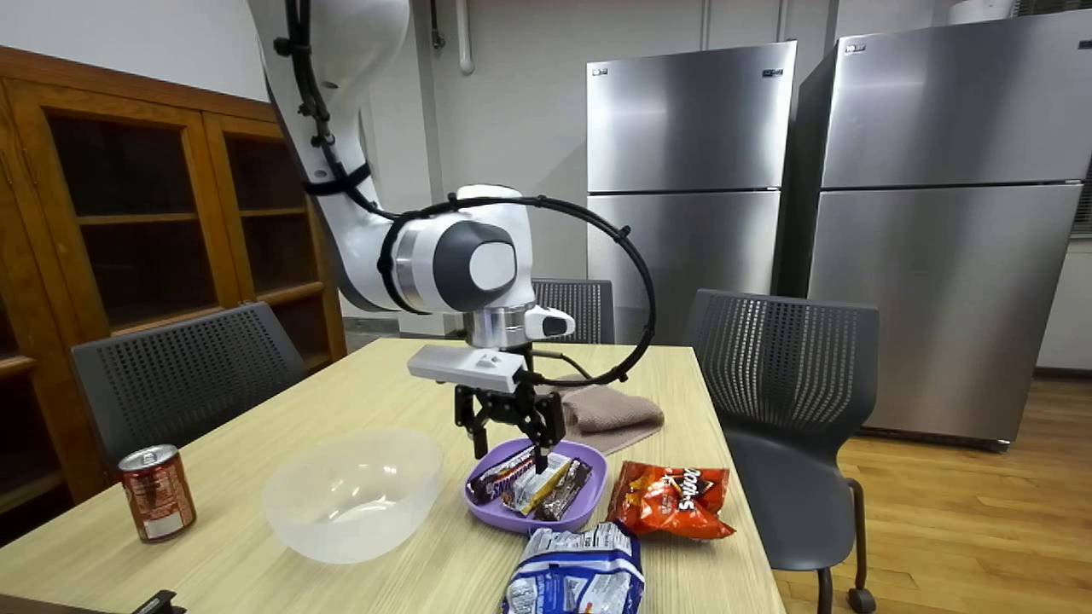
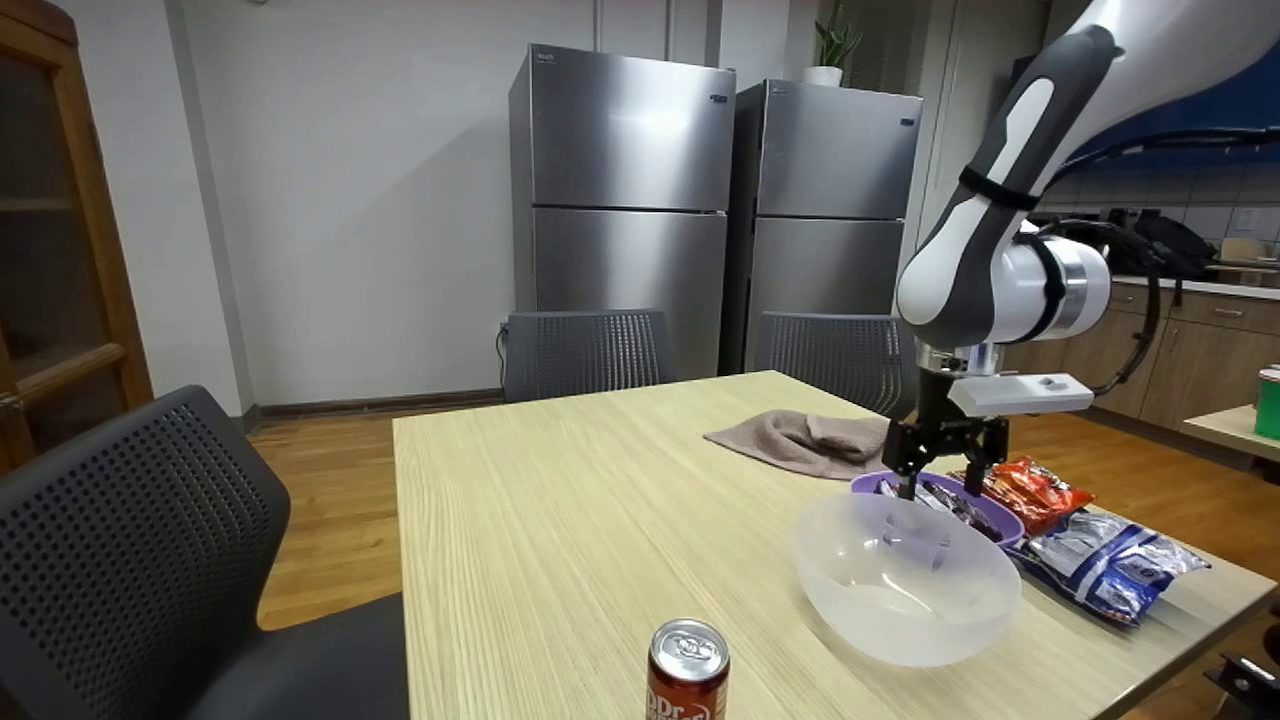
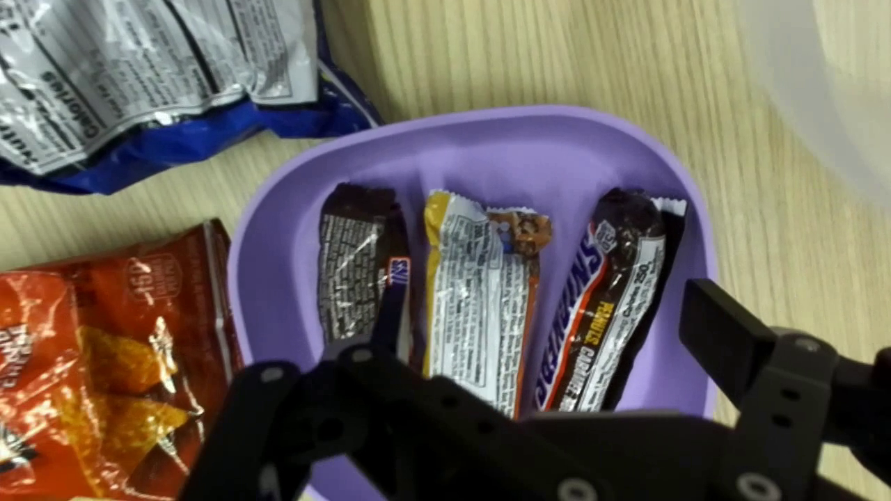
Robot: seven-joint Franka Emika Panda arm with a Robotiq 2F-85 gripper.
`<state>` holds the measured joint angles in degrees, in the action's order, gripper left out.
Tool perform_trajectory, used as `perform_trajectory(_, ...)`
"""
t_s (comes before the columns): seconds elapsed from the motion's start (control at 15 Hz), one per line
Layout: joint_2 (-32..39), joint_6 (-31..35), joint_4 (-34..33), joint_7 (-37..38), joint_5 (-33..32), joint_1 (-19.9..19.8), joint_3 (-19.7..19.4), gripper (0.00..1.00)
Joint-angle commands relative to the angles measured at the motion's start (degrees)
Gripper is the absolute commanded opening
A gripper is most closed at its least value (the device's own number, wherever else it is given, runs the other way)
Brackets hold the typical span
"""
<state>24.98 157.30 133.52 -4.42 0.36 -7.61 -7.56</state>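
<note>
The gripper (image 1: 510,457) is black, the dish (image 3: 522,156) purple. By its edge, one Snickers bar (image 3: 604,306) is dark brown with blue-white lettering. Near the edge of the table (image 2: 560,520), one bag (image 1: 674,499) is orange-red; nearer the corner, another bag (image 2: 1110,568) is blue and silver.

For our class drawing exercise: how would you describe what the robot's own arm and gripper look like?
The arm is white with rounded links, dark-grey caps and silver collars. A black cable, fastened with black straps, runs along it and loops outward. A white rectangular block sits above the gripper, which is black, with angular jointed linkages and two fingers.
</note>
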Motion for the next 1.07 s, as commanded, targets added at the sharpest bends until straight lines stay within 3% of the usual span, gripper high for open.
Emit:
perform_trajectory(0.0, -1.46, -0.76, -1.05, 1.6, 0.5, -1.54, -1.12, 1.0)
perform_trajectory(1.0, -0.36, -0.91, -5.89, 4.56, 5.21, -9.49, -6.59, 1.0)
